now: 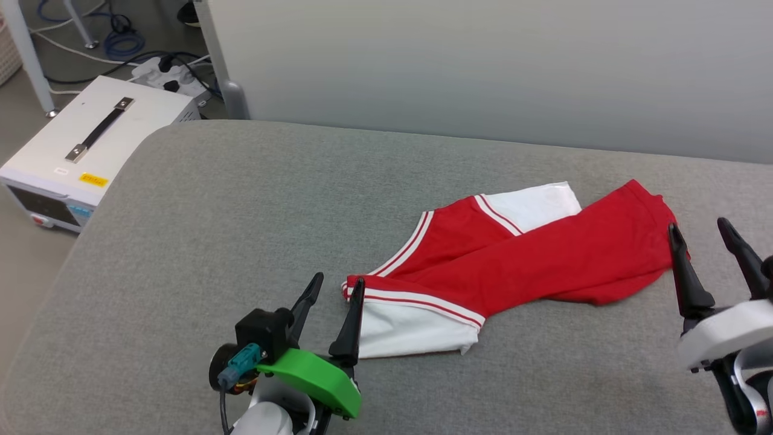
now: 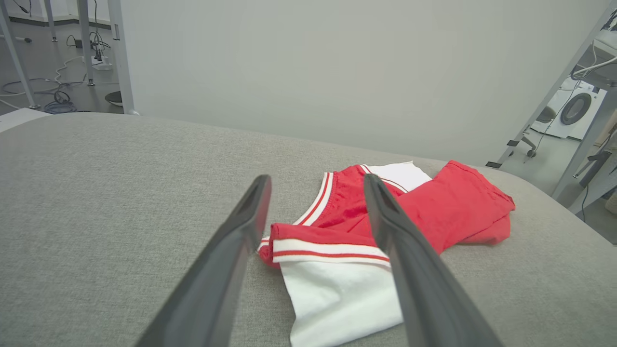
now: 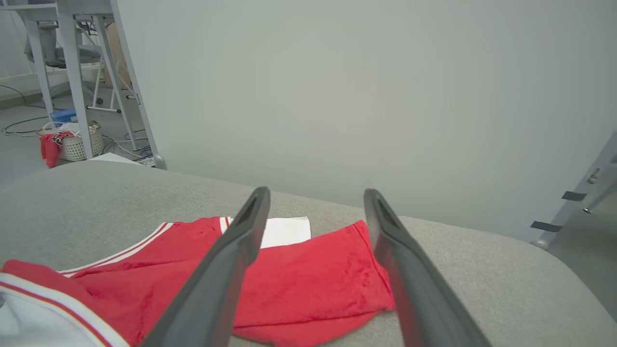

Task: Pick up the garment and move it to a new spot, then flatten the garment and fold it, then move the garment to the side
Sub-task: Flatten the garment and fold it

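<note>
Garment [image 1: 531,254]: it is lying on the grey padded table [image 1: 241,199], right of centre, bunched into a long band running from near left to far right. One white sleeve is resting at the near-left end and a second is showing at the far edge.

Left gripper [image 1: 339,279]: it is hovering low at the garment's near-left end, fingers pointing toward the far side and leaning slightly right. Its jaws are standing apart with nothing between them. Its right finger is sitting just beside the striped cuff; contact cannot be confirmed.

Right gripper [image 1: 697,225]: it is hanging at the garment's far-right red end, fingers pointing to the far side and spread wide, gripping nothing. Its left finger is overlapping the red edge in the head view.

A white box unit [image 1: 109,133] is sitting on the floor, far left.
</note>
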